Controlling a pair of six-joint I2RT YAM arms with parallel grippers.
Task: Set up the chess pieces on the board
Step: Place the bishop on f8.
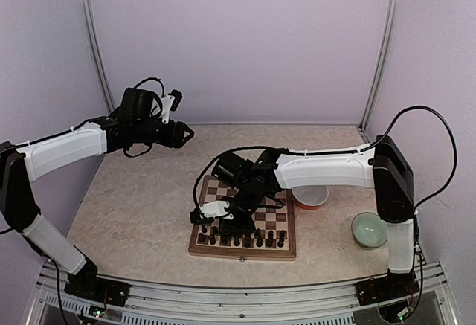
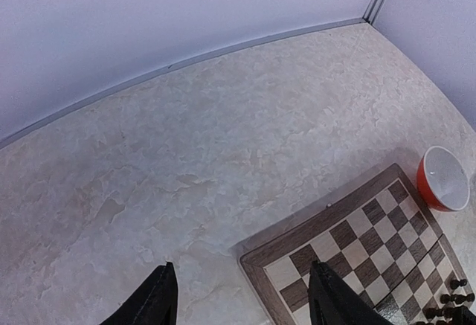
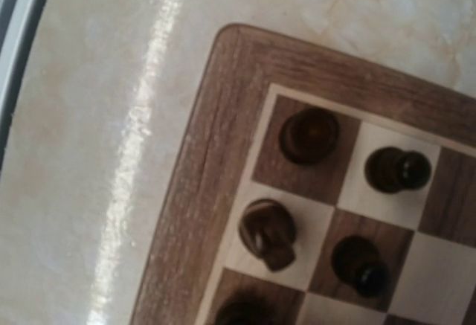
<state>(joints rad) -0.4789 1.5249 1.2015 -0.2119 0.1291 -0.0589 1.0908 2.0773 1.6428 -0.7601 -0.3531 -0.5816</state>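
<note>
On my beige marbled table (image 1: 134, 213), the square checkered wooden board (image 1: 245, 253) lies near centre. My left gripper (image 1: 184, 133) hangs open and empty, far left. My right gripper (image 1: 227, 224) sits closed over the board's near-left squares, among the tiny dark chess pieces (image 1: 262, 237) lining its near rows.

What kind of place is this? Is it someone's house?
Probably a robot lab booth, not a house: plain walls with metal posts, a left arm and right arm fixed to a rail, and a board set out for them.
</note>
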